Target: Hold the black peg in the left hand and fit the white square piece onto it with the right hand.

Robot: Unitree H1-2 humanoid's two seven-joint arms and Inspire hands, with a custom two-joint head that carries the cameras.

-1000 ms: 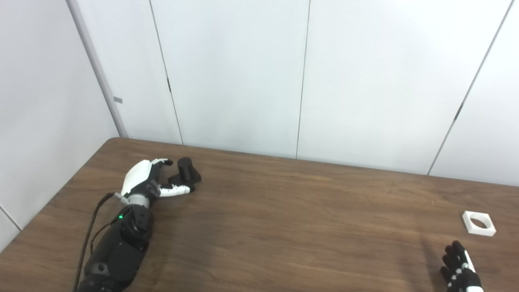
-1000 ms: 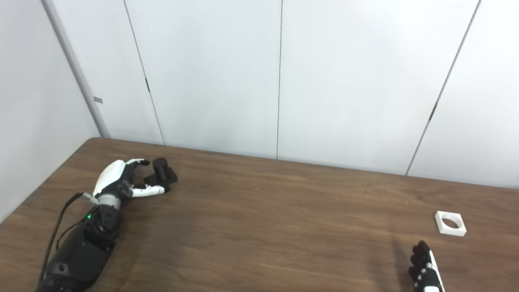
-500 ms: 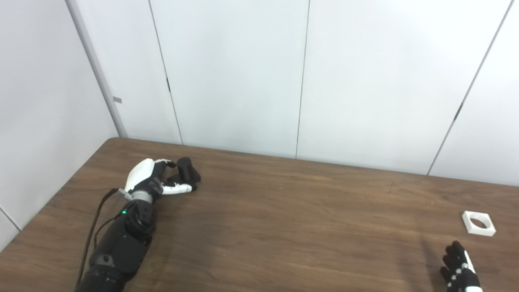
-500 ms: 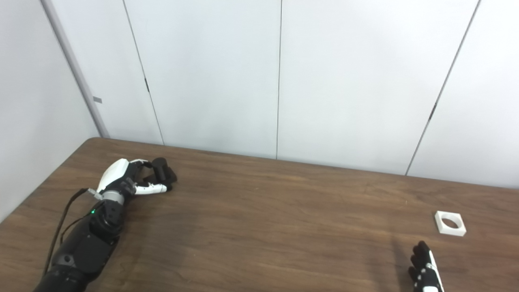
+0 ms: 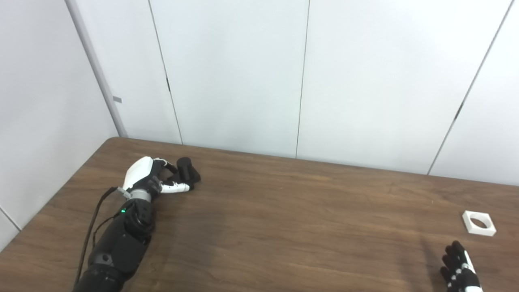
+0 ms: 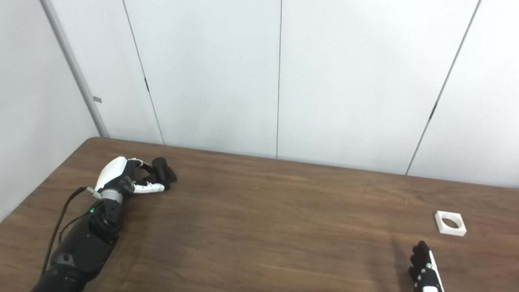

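The black peg [image 5: 187,172] stood on its dark base on the brown tabletop [image 5: 284,211], toward the far left corner and close to the white wall panels [image 5: 235,73]. The left robot hand [image 5: 152,178] lay just beside the peg on its left, its white back turned upward. Its fingers [image 5: 168,166] curled round the far side of the peg, and its thumb [image 5: 175,187] reached along the near side of the base. The fingers looked to be touching the peg, but the pictures did not show whether the hold was closed, and the peg rested on the tabletop. A thin black cable [image 5: 91,227] ran along the left forearm.

Well apart from the peg, far to its right, the white square piece [image 5: 479,222] lay flat on the tabletop with its round hole facing up. The right robot hand [image 5: 460,271] rested nearer the front edge than that piece, not touching it, its fingers apart and holding nothing.
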